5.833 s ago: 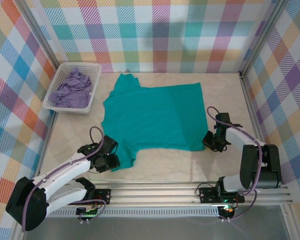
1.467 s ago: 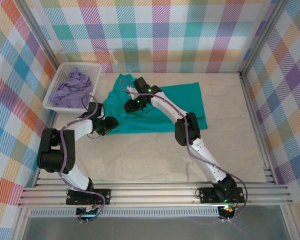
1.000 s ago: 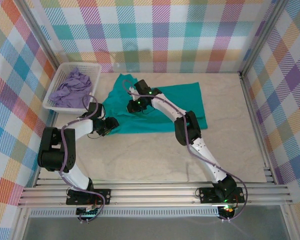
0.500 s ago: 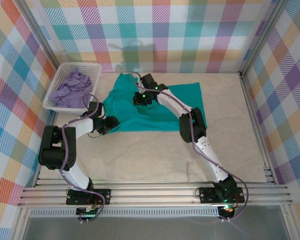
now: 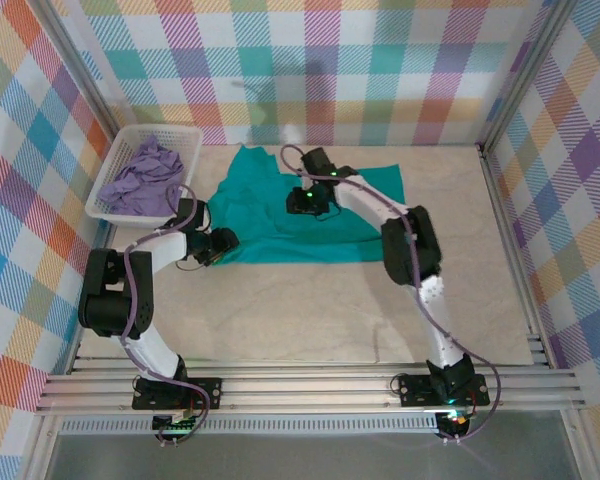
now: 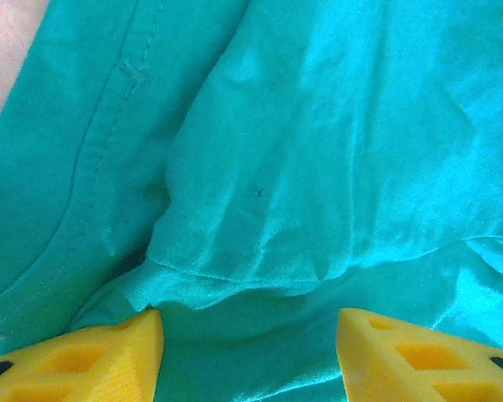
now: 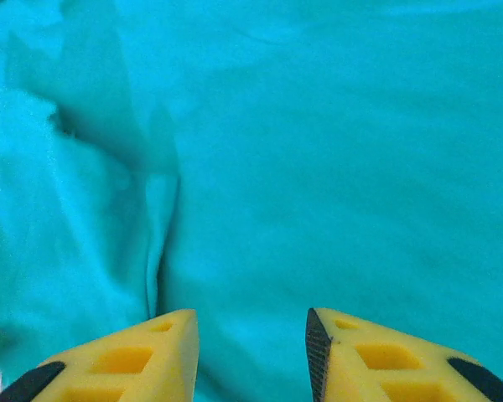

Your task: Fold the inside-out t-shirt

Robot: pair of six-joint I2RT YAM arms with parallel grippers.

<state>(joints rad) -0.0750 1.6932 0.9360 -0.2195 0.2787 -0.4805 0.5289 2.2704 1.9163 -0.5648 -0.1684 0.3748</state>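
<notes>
The inside-out t-shirt (image 5: 270, 238) is plain teal and lies folded over on itself at the back middle of the table. My left gripper (image 5: 218, 245) rests at its lower left edge. In the left wrist view that gripper (image 6: 247, 322) is open, with a folded hem of the t-shirt (image 6: 318, 126) just ahead of its yellow fingers. My right gripper (image 5: 305, 203) hovers over the shirt's middle. In the right wrist view it (image 7: 250, 322) is open above smooth cloth (image 7: 344, 151), with a crease at its left.
A white basket (image 5: 140, 218) holding a pale lavender garment (image 5: 145, 170) stands at the back left, close to the shirt's sleeve. Plaid walls and metal posts ring the table. Bare tabletop stretches in front and to the right of the shirt.
My right gripper has opened, released the cloth and moved to the right over the shirt. The left gripper has stayed at the lower left edge.
</notes>
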